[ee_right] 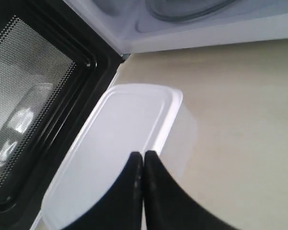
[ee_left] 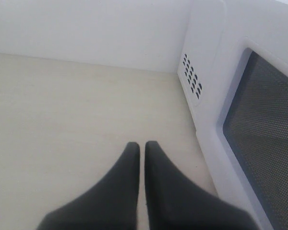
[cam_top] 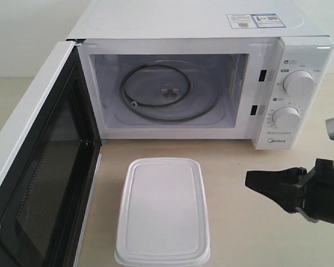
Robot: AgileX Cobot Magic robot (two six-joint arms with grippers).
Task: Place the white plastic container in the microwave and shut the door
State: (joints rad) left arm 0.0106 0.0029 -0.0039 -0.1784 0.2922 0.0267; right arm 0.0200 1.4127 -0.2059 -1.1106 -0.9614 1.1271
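**Exterior view.** Noted white boxy microwave (cam_top: 183,25), glossy, cavity open, round glass turntable (cam_top: 170,92) inside. Door (cam_top: 22,150) stood open leftward, dark mesh window, lower corner cut off. Found white plastic container (cam_top: 162,208), translucent rounded rectangle with flat rimmed lid, on matt beige table (cam_top: 239,233) before the cavity, long axis pointing into it. Logged right gripper (cam_top: 249,181), black, closed, empty, right of container, apart.

**Left wrist view.** Logged left gripper (ee_left: 141,146) closed on nothing, beside door's outer face.

**Right wrist view.** Showed closed fingers (ee_right: 158,191) hiding container's near end.
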